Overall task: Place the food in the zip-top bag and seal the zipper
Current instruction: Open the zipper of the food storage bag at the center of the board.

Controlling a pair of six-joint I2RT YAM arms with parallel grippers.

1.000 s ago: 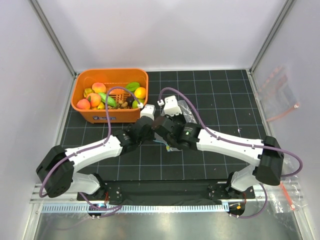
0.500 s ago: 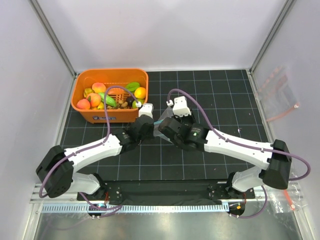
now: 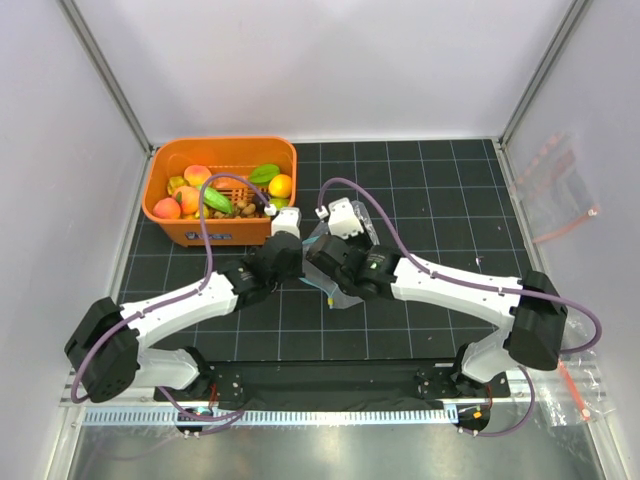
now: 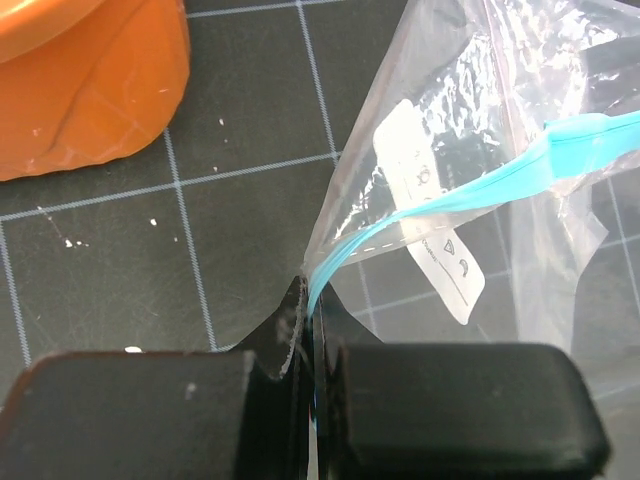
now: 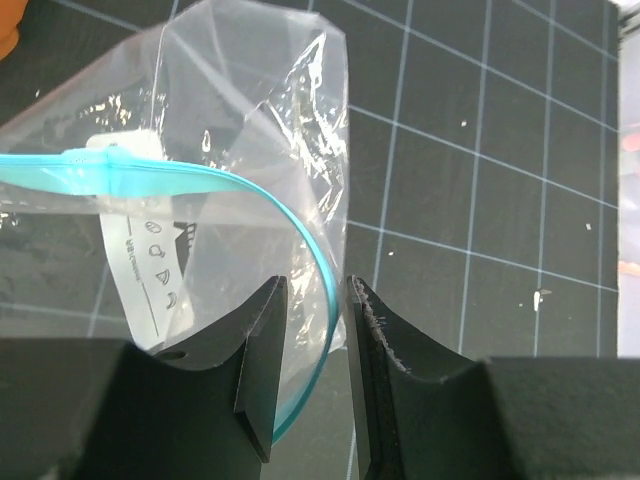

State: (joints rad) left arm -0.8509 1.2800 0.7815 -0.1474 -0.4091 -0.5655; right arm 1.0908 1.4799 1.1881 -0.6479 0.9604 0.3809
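Note:
The zip-top bag [image 3: 336, 290] is held up off the black mat between my two wrists. My left gripper [image 4: 312, 310] is shut on the end of the teal zipper [image 4: 470, 190], which runs up and right from the jaws past the white label [image 4: 435, 225]. My right gripper [image 5: 315, 290] is open; the zipper [image 5: 200, 175] curves down between its jaws and touches neither pad. The bag's clear film [image 5: 240, 100] balloons above them, with its mouth partly parted. The food [image 3: 215, 190] sits piled in the orange basket [image 3: 220, 235] at the far left.
The basket's corner [image 4: 90, 90] lies close to the left of the left gripper. Another clear bag with a pink-red strip [image 3: 560, 195] hangs beyond the right wall. Grid mat lies bare right of the bag [image 5: 480, 200].
My right gripper's jaws have parted around the teal strip. The right wrist swung right, then came back left toward the left gripper. The left gripper stays clamped on the strip.

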